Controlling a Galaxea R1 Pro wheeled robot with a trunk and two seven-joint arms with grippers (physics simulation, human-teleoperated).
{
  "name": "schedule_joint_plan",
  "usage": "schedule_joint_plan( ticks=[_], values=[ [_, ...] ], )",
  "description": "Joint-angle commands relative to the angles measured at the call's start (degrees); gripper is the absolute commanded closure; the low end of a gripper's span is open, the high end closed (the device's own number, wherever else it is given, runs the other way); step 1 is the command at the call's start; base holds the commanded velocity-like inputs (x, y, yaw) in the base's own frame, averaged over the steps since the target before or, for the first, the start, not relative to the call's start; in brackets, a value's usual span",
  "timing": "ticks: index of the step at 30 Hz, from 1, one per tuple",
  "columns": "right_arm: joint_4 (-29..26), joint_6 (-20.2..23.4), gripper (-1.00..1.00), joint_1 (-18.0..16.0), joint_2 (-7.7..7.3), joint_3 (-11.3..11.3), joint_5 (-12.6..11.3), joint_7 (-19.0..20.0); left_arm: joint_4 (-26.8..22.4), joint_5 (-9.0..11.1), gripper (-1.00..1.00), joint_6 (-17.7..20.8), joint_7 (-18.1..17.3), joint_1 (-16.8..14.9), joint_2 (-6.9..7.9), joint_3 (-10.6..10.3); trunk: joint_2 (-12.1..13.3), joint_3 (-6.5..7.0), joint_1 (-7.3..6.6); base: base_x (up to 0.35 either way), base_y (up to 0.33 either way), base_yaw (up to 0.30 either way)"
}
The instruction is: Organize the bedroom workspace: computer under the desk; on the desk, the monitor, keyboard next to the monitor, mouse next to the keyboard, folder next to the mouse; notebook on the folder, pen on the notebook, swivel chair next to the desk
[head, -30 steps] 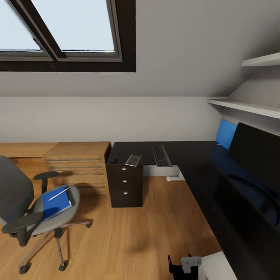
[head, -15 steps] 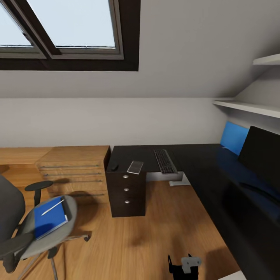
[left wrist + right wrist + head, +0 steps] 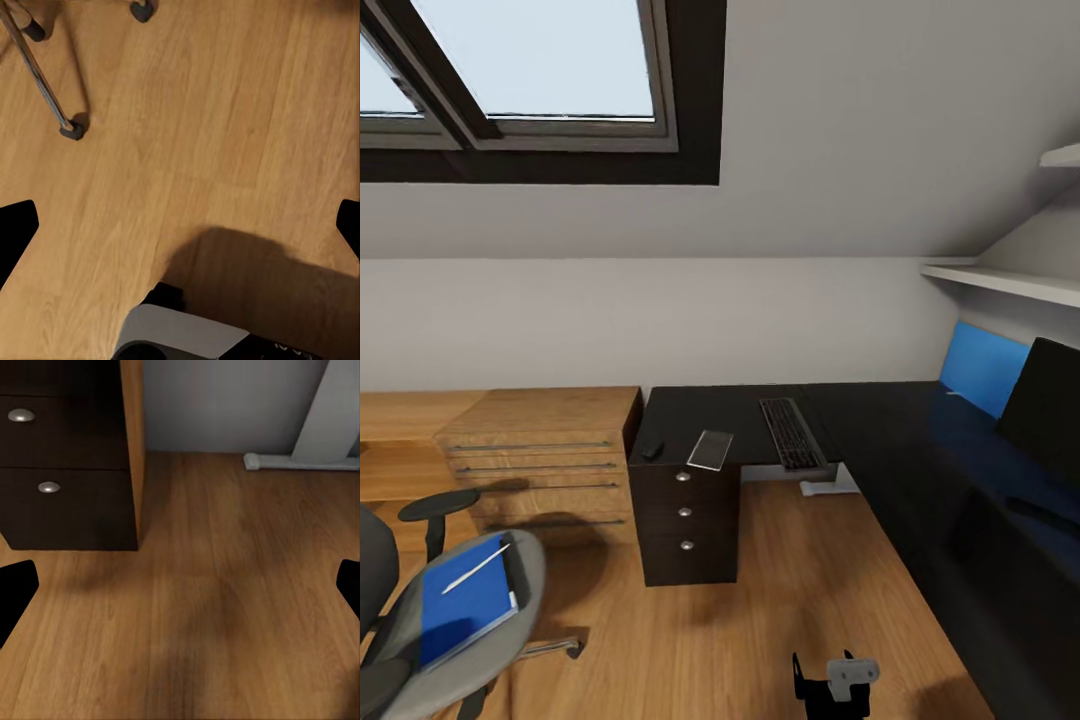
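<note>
The grey swivel chair (image 3: 420, 640) stands at the lower left of the head view. On its seat lies a blue folder (image 3: 465, 605) with a white pen (image 3: 475, 568) on top. The black L-shaped desk (image 3: 880, 430) carries the keyboard (image 3: 792, 433), a small dark mouse (image 3: 651, 450) and a flat grey notebook (image 3: 710, 450). The dark monitor (image 3: 1050, 415) stands at the far right. My left gripper (image 3: 180, 225) hangs open over bare floor near the chair's casters (image 3: 71, 129). My right gripper (image 3: 180, 592) is open above the floor in front of the desk's drawers (image 3: 60, 457).
A light wooden drawer chest (image 3: 540, 450) stands against the wall left of the desk. A blue panel (image 3: 982, 368) leans behind the monitor, under wall shelves (image 3: 1010, 282). The desk's white leg foot (image 3: 300, 461) rests on the floor. A black and grey part of my arm (image 3: 835, 685) shows low down.
The whole head view has shifted, so the camera moved: chair and chest slid towards the picture's lower left, the monitor towards the right edge. The things themselves have not moved.
</note>
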Motion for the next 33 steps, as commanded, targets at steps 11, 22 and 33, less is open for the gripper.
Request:
schedule_joint_plan(
  ticks=[11,22,33],
  values=[
    [-0.05,0.08,-1.00,-0.06,-0.18,0.36,-0.11,-0.48,-12.60,1.16,-1.00,0.11,0.42,-0.05,3.91,-0.44,-0.09,-0.08,0.00,0.048,-0.004,0.000],
    [0.24,-0.04,-1.00,-0.06,-0.06,0.45,-0.20,-0.53,-10.56,1.01,-1.00,0.06,0.36,-0.03,3.92,-0.62,-0.09,-0.08,0.00,0.300,0.000,0.000],
    [-0.18,6.63,-1.00,-0.09,-0.70,-1.16,-11.51,7.74,-10.24,1.01,-1.00,-0.08,0.89,-0.07,3.87,-0.56,-0.09,-0.08,0.00,0.321,0.000,0.000]
  ],
)
